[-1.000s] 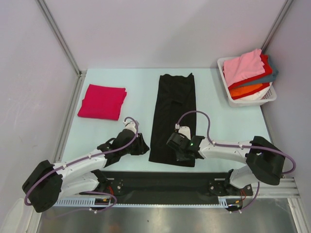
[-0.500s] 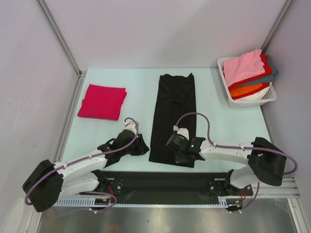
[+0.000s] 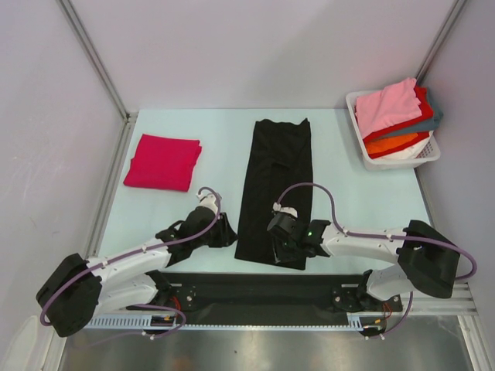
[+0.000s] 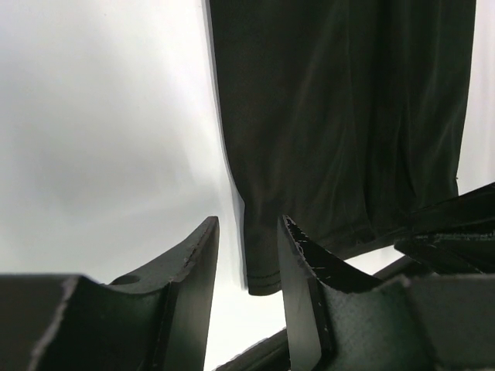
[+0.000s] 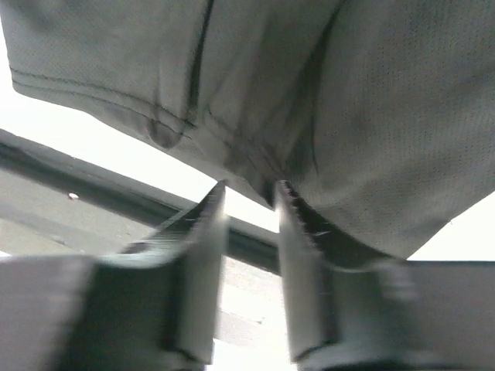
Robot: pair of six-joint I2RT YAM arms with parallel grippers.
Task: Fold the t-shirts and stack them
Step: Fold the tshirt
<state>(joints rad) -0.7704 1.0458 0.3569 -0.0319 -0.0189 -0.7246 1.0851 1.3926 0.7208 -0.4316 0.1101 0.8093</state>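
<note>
Black t-shirt (image 3: 274,182) lies as a long strip down the centre of the table (image 3: 348,193). Left gripper (image 3: 224,232) sits just left of its lower hem corner, fingers (image 4: 193,270) slightly apart, nothing between. Right gripper (image 3: 282,246) is on the lower hem, tips against a fold; a narrow gap shows, but a pinch can't be confirmed. Folded magenta-red t-shirt (image 3: 162,161) lies at left, well apart. White basket (image 3: 357,116) at upper right holds a pile of shirts (image 3: 387,104).

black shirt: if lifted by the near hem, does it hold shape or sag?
Likely floppy: the black t-shirt lies flat in a long strip with soft creases, so it should sag between grip points. Probably light too; the knit looks thin and fine in the right wrist view.
</note>
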